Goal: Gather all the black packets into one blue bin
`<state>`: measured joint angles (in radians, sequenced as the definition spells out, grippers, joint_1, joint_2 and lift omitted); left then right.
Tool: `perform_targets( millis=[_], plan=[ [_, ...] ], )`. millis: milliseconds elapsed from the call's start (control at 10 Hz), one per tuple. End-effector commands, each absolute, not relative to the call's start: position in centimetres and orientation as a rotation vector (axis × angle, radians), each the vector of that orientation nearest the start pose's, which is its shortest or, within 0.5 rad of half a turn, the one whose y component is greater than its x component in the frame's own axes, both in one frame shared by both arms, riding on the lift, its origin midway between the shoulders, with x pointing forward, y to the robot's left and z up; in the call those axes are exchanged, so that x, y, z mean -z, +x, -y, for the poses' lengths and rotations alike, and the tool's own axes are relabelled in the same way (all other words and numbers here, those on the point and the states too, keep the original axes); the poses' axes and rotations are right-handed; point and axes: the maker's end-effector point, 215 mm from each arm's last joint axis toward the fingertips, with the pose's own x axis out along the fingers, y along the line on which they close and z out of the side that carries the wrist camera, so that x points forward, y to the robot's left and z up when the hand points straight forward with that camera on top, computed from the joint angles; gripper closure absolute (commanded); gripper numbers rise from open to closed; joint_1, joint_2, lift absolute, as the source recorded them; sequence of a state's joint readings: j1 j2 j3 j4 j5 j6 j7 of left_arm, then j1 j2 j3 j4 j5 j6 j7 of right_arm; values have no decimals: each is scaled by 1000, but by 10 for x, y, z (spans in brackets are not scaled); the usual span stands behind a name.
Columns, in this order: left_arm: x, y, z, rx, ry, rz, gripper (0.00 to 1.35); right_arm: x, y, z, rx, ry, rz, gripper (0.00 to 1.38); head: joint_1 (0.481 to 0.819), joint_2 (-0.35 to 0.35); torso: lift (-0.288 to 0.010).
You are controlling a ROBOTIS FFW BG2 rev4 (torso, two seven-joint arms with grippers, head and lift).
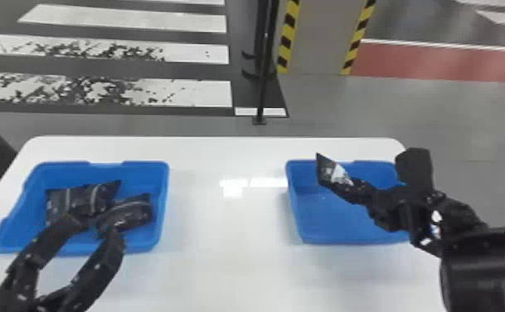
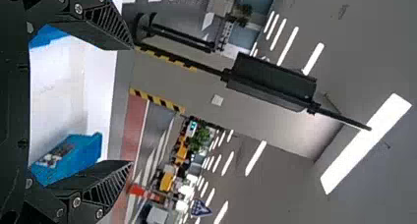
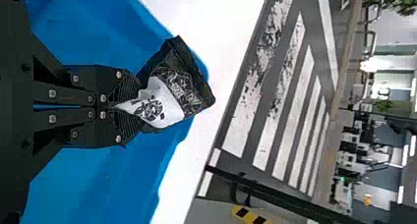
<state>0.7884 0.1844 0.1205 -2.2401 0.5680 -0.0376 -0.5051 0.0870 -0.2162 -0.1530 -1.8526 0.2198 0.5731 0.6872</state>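
One black packet (image 3: 172, 81) is squeezed in the closed jaws of the right gripper (image 3: 127, 107), its free end poking out past their tips. Below those jaws lies a blue bin (image 1: 346, 240); the step in hand looks like moving this packet from it to the other. Next, the jaws should clear the rim, head across the desk (image 1: 222, 257) and pass the packet to the left gripper between the bins, to go into the far blue bin (image 1: 165, 186), where more packets (image 1: 135, 211) lie just beyond the left gripper (image 1: 93, 228). Its jaws stand wide over the near side, ready for the handover. Farther out from both jaws rises a thin pole (image 1: 263, 66).
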Motion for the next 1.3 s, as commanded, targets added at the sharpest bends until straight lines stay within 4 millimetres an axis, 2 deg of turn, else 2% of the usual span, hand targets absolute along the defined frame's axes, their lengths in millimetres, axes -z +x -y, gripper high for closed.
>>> perform_targets(
  millis=[0, 100, 200, 300, 500, 800, 1000, 1100, 1200],
  plan=[
    [286, 354, -168, 568, -395, -4, 216, 375, 509, 240, -483, -293, -401, 1276, 695, -128, -110],
    [284, 361, -154, 609, -440, -6, 216, 358, 502, 203, -542, -304, -361, 1276, 695, -111, -110],
    [277, 371, -141, 650, -468, 11, 216, 351, 493, 170, -602, -298, -339, 1276, 695, -94, -110],
    [271, 382, -122, 700, -509, 25, 216, 340, 484, 143, -651, -297, -312, 1276, 695, -64, -110],
    [273, 400, -100, 748, -543, 11, 216, 320, 463, 99, -731, -300, -262, 1276, 695, -22, -110],
    [271, 420, -91, 761, -583, 33, 216, 297, 428, 44, -845, -298, -211, 1276, 695, 24, -110],
    [260, 436, -81, 774, -613, 71, 256, 297, 410, 19, -903, -280, -209, 1276, 695, 67, -110],
    [260, 438, -71, 791, -622, 66, 447, 297, 405, 11, -921, -274, -208, 1276, 695, 72, -110],
    [265, 437, -61, 809, -625, 51, 858, 296, 405, 10, -923, -274, -205, 1276, 695, 80, -110]
  ],
)
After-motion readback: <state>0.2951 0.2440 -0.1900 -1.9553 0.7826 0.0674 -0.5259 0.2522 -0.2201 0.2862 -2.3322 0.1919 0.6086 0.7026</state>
